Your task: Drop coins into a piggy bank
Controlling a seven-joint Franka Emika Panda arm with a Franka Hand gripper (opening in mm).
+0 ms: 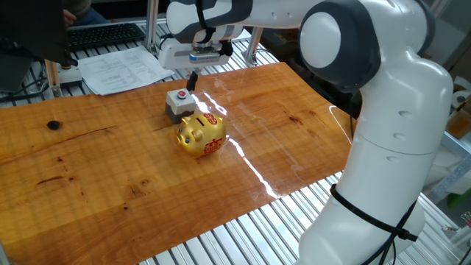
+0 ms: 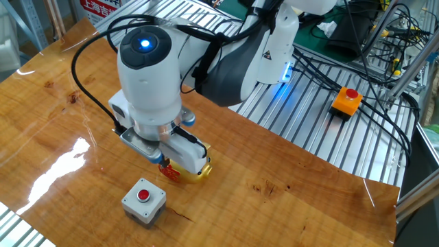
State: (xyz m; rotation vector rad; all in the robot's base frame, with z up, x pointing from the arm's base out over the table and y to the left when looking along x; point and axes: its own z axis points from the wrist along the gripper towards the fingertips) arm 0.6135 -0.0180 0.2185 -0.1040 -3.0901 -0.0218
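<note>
Piggy bank (image 2: 195,169) sits partly hidden behind the gripper (image 1: 193,79) in one fixed view, in full view in the other.

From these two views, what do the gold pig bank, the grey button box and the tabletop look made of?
Gold pig-shaped bank: glossy gilt, probably glazed ceramic or plastic; it shows sharp highlights. Grey box with red button: matte, looks like plastic. Orange-brown tabletop: wood grain with knots, varnished or laminated; it mirrors the light in streaks.

**Bright overhead light, glossy glare**

Both views evenly lit and sharp. White glare streak runs across the varnished surface (image 1: 88,169) toward its near edge in one fixed view; a glare patch sits near the left edge in the other. Shadows soft, short. Piggy bank (image 1: 201,134) gleams. Blue lamp glows atop the arm (image 2: 145,44).
</note>
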